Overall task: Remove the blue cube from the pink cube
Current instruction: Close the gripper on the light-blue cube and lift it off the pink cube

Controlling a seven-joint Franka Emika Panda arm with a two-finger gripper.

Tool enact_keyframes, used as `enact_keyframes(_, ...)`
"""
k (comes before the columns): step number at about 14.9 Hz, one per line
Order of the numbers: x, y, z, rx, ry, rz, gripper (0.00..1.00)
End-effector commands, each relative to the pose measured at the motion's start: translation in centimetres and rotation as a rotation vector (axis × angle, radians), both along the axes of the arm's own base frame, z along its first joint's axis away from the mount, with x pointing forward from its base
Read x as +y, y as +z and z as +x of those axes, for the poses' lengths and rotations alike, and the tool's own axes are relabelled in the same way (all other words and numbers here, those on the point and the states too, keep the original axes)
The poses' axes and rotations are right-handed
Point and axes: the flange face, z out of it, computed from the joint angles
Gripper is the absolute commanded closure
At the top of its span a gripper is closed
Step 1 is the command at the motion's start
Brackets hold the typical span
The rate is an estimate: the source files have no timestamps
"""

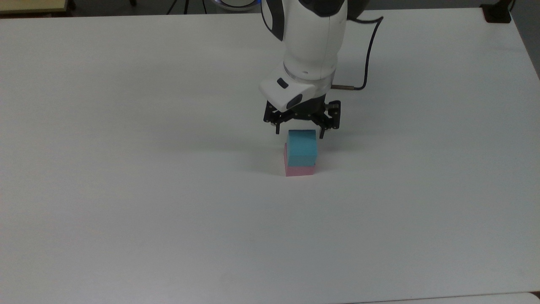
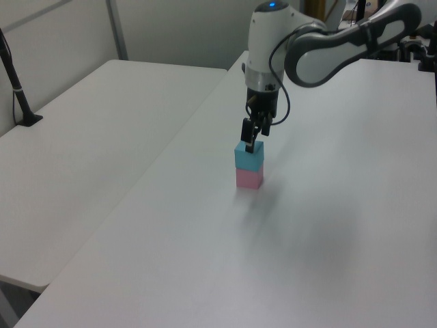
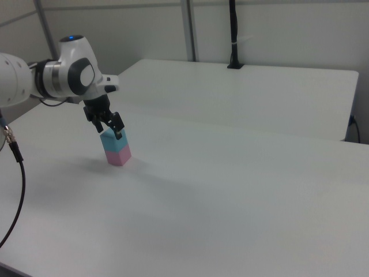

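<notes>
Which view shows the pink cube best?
The right view: the pink cube shows two full faces under the blue cube. The top view shows a thin pink strip; the left view shows it smaller.

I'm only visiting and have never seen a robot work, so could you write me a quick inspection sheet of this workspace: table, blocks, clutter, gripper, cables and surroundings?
Surface: white table, bare apart from the stack.
Job's things: blue cube sits on the pink cube, slightly offset.
Clutter: nothing seen.
Grippers: gripper open, fingers either side of the blue cube's top, not yet closed on it.
Cables: black cable loops from the arm's wrist.
Surroundings: second white table alongside; black post at its far edge.
</notes>
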Motion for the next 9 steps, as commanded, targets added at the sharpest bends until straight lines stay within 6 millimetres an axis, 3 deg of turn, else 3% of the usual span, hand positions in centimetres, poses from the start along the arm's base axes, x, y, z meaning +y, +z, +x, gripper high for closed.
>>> enact_keyframes(1, 0.0, -1.9, 1.5, -0.052, -0.034, -0.028, 0.13)
enact_keyframes(2, 0.0, -2.0, 1.6, -0.062, -0.032, -0.027, 0.49)
enact_keyframes(3, 0.0, -1.8, 1.6, -0.064, -0.032, -0.025, 0.65)
enact_keyframes(4, 0.0, -1.1, 1.5, -0.071, -0.033, -0.021, 0.74)
enact_keyframes(7, -0.6, 2.7, 1.0, -0.107, -0.038, -0.011, 0.73)
enact_keyframes(9, -2.7, 2.3, 1.5, -0.102, -0.013, -0.035, 0.73)
